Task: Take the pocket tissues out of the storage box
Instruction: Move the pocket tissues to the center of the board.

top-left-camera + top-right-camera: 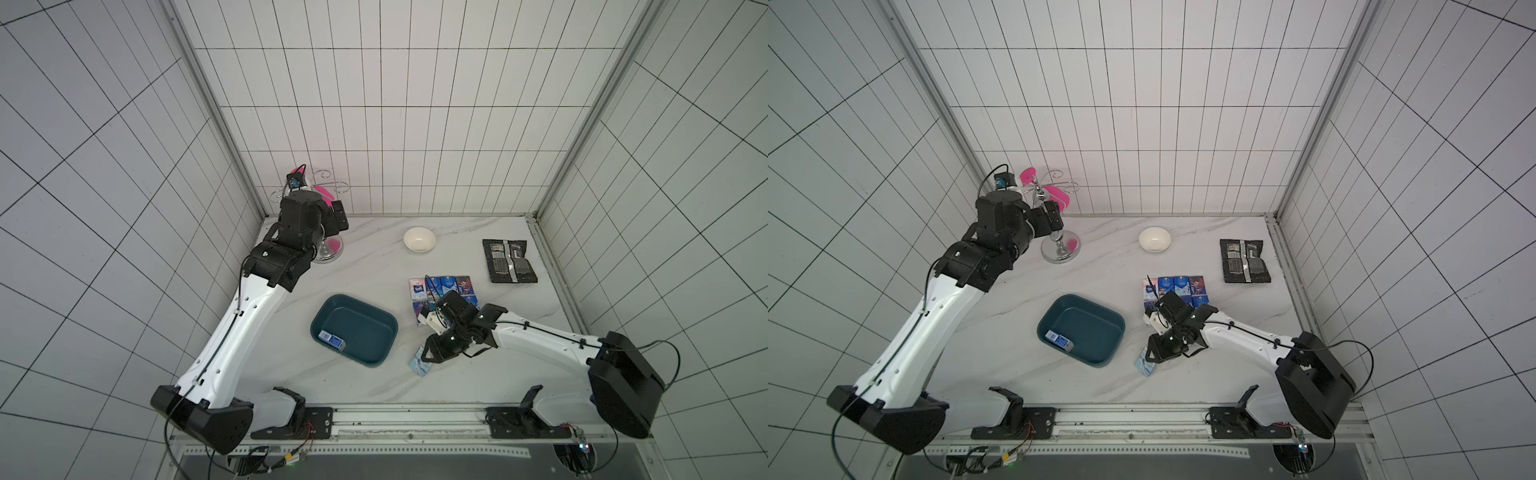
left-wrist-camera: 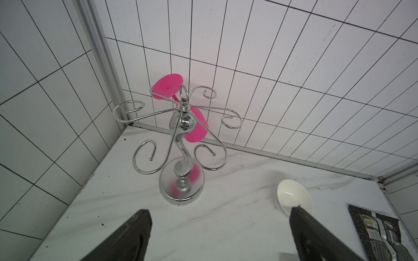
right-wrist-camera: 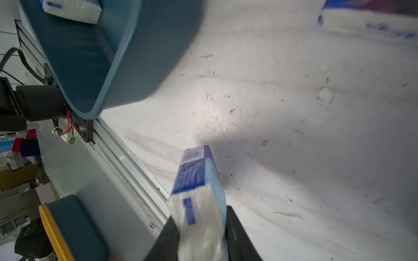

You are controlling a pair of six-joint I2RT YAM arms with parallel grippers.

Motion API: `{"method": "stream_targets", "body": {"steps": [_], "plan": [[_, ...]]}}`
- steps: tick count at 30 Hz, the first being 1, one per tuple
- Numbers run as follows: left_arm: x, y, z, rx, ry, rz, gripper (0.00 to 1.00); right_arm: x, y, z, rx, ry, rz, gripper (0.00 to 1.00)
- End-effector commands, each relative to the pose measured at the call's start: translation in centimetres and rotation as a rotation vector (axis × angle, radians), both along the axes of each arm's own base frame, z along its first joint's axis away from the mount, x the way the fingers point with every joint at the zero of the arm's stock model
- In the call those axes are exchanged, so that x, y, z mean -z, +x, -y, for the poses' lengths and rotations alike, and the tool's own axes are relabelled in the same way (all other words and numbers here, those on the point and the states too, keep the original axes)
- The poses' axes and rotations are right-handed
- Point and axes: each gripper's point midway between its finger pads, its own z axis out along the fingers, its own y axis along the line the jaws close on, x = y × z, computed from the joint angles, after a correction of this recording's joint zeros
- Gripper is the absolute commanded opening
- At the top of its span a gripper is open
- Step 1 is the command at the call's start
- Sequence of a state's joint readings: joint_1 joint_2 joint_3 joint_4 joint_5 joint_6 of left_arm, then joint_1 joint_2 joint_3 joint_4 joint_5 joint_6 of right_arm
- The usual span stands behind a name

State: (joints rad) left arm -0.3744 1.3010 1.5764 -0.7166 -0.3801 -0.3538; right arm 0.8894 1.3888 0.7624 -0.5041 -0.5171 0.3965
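Note:
The storage box [image 1: 376,332], a shallow dark teal tray, sits mid-table in both top views. One blue pocket tissue pack [image 1: 331,340] lies in its near-left corner and also shows in the right wrist view [image 3: 72,9]. My right gripper [image 1: 427,356] is shut on a light-blue pack [image 3: 196,180]. It holds the pack over the table just right of the box's near corner [image 3: 126,67]. Several more packs [image 1: 442,288] lie in rows on the table behind that arm. My left gripper [image 2: 218,214] stands open and empty at the back left, far from the box.
A chrome cup rack [image 2: 182,185] carrying a pink cup [image 2: 196,131] stands in the back-left corner, right in front of the left gripper. A white bowl [image 1: 419,240] sits at the back centre. A flat black foil packet [image 1: 509,261] lies at the back right.

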Motion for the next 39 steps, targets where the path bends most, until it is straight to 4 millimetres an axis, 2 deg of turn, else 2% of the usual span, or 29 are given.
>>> {"method": "stream_targets", "body": {"steps": [1,4,6,12,15,19,22,25,28,31,35,39], "plan": [[-1.2,0.1,0.2,0.008,-0.004,0.025,0.99,1.4,0.6,0.7,0.03,-0.033,-0.018,0.34],[-1.4,-0.1,0.2,0.011,-0.008,0.029,0.99,2.1,1.8,1.5,0.055,-0.093,0.006,0.46],[-1.4,-0.3,0.1,0.01,-0.01,0.03,0.99,1.7,2.7,1.6,0.062,-0.109,0.039,0.5],[-1.7,-0.8,0.0,0.012,-0.016,0.038,0.99,-1.4,5.9,3.7,0.121,-0.244,0.219,0.54],[-1.7,-0.8,0.1,0.017,-0.016,0.039,0.98,-2.9,6.0,4.6,0.145,-0.265,0.255,0.55],[-1.5,-0.5,0.3,0.023,-0.006,0.037,0.99,-2.8,5.2,5.2,0.205,-0.293,0.262,0.56],[-1.5,-0.3,0.5,0.028,-0.011,0.038,0.99,-2.8,3.5,4.0,0.213,-0.27,0.274,0.52],[-1.4,-0.2,0.8,0.039,-0.026,0.041,0.99,-2.9,2.1,1.5,0.194,-0.184,0.269,0.44],[-1.3,-0.2,1.2,0.048,-0.034,0.039,0.99,-3.1,1.7,-0.4,0.203,-0.128,0.282,0.38],[-1.2,-0.4,1.5,0.058,-0.036,0.038,0.98,-2.6,2.1,-1.7,0.229,-0.125,0.294,0.37],[-1.5,-0.7,1.5,0.06,-0.034,0.047,0.99,-1.0,2.7,-2.5,0.247,-0.17,0.315,0.36],[-2.1,-1.1,1.2,0.057,-0.03,0.062,0.99,0.7,3.6,-1.7,0.294,-0.269,0.372,0.34]]}}
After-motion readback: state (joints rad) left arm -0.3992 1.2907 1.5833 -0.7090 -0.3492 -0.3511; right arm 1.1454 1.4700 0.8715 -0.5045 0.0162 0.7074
